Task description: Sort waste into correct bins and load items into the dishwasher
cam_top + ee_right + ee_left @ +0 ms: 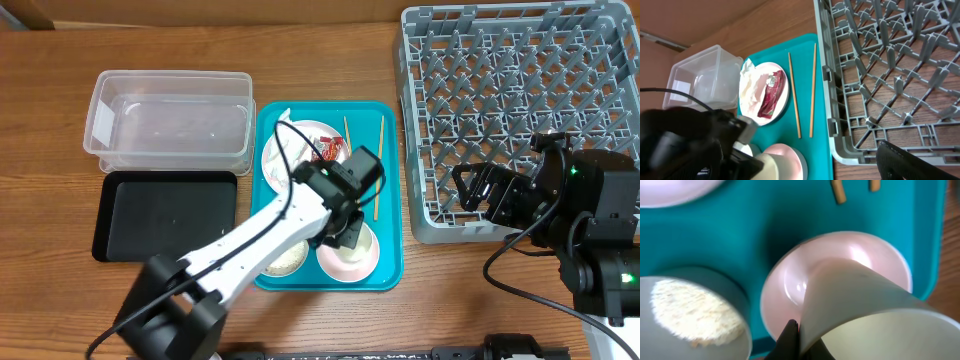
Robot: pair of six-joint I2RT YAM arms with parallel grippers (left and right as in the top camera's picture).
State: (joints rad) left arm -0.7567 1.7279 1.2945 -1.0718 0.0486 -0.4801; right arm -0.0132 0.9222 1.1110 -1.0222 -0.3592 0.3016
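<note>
— Cup (865, 315) pinched in left gripper (345, 228), just above the empty bowl (850, 255).
— Beyond?
— Rice bowl (690, 310) beside, then plate (781, 107) with tissue (752, 82) and wrapper (771, 92), chopsticks (794, 95). Farther off, rack (500, 80), tub (170, 120), black tray (165, 215): nothing loaded or binned. Almost all left.

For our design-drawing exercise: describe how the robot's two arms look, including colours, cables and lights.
Left arm: white links, black joints and wrist, thin black cable looping alongside. Right arm: mostly black, blocky, small green lights, black cable trailing below.
</note>
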